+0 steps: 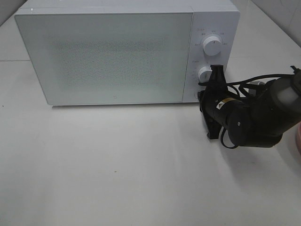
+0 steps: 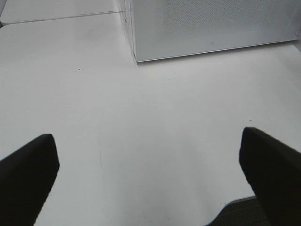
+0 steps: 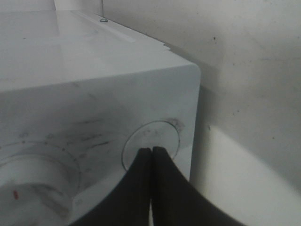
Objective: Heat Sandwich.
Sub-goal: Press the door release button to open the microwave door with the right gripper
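On the white table [image 1: 117,165], seen from the high camera, a white microwave [image 1: 108,56] stands with its door shut. Its control panel on the right carries an upper knob [image 1: 212,46] and a lower knob [image 1: 205,73]. The right arm reaches in from the right, and the right gripper [image 1: 203,94] sits against the panel just below the lower knob. A sliver of something pink [image 1: 298,136] shows at the right border, behind the arm. The left arm is out of this view.

From the left wrist, the left gripper [image 2: 150,183] has its two dark fingers [image 2: 28,174] spread wide apart and holds nothing. It hangs over bare table, with the microwave's lower front corner well ahead of it.

From the right wrist, the right gripper's two black fingers [image 3: 141,179] are pressed flat together, with no gap and nothing caught in it. Their tips rest on a round button [image 3: 162,136] set into the panel's corner, just beside the lower knob, which bears a small red mark.

No view shows the sandwich, so I cannot tell where it is; the shut door is frosted and hides the oven's inside.
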Tool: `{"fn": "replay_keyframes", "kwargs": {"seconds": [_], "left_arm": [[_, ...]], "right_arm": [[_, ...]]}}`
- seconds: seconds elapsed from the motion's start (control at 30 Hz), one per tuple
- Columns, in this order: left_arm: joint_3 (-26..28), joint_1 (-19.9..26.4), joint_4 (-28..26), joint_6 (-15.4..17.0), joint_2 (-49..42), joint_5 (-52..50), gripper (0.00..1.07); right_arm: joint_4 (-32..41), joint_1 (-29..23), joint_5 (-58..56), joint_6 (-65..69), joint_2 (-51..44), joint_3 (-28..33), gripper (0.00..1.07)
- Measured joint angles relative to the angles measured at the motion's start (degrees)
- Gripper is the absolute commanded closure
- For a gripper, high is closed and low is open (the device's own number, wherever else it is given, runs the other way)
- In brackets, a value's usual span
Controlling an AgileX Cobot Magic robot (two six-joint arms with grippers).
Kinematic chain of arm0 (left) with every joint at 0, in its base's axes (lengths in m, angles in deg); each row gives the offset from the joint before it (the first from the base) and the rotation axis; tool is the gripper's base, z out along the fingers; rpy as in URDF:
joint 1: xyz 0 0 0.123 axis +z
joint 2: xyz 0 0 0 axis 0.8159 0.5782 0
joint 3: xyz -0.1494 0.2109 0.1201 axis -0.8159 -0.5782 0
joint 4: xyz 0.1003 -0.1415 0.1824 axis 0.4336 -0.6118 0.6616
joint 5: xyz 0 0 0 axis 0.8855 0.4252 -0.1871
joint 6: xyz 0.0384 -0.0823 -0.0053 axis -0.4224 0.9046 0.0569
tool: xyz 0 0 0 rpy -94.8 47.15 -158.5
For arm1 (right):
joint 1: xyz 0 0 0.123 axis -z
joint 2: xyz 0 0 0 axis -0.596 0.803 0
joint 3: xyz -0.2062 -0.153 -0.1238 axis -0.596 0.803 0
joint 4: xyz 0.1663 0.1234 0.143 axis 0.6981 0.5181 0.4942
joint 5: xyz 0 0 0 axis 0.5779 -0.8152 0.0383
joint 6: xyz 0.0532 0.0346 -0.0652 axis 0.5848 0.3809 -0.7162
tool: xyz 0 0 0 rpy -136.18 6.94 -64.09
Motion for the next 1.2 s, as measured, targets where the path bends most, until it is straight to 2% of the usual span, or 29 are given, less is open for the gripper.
{"fn": "replay_keyframes", "kwargs": {"seconds": [0.8, 1.07, 1.2], "left_arm": [[0.0, 0.0, 0.0, 0.0, 0.0, 0.0, 0.07], [0.0, 0.0, 0.0, 0.0, 0.0, 0.0, 0.07], [0.0, 0.0, 0.0, 0.0, 0.0, 0.0, 0.07]], "right_arm": [[0.06, 0.86, 2.06, 0.11, 1.95, -1.66, 1.07], [1.49, 0.63, 0.4, 0.0, 2.46, -3.78, 1.07], [4.47, -0.06, 0.06, -0.06, 3.84, -6.02, 1.07]]}}
